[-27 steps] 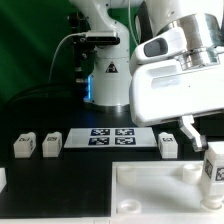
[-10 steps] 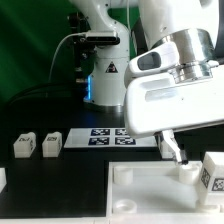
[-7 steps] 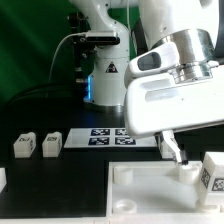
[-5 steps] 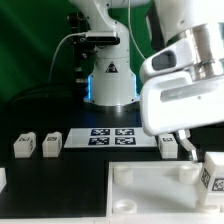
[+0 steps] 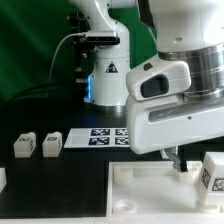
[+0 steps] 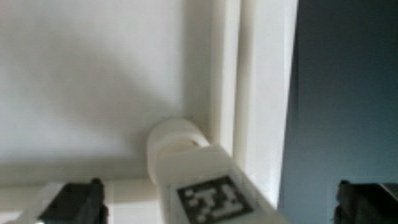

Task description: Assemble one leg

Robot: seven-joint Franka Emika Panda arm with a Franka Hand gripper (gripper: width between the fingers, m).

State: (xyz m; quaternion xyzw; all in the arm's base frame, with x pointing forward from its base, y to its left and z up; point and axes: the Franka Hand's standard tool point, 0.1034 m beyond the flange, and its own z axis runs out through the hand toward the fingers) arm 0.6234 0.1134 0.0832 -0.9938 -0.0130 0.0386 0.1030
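A leg (image 5: 212, 172), a chunky white block with a black-and-white tag, stands at the near right corner of the large white panel (image 5: 150, 192). The wrist view shows it (image 6: 201, 178) between my two dark fingertips, against the panel (image 6: 89, 90), with gaps on both sides. My gripper (image 6: 217, 203) is open and touches nothing. In the exterior view the gripper (image 5: 185, 160) hangs low over the panel's near right corner, mostly hidden by the arm's white body. Two more legs (image 5: 22, 146) (image 5: 50, 143) stand on the dark table at the exterior view's left.
The marker board (image 5: 95, 138) lies flat behind the panel. The arm's base (image 5: 105, 75) and cables stand at the back. A white part (image 5: 2, 178) shows at the exterior view's left edge. In the wrist view dark table (image 6: 347, 90) lies beyond the panel's edge.
The arm has come down and nearer, now filling the exterior view's right and hiding the leg that stood beside the marker board. The gripper has sunk towards the panel's corner.
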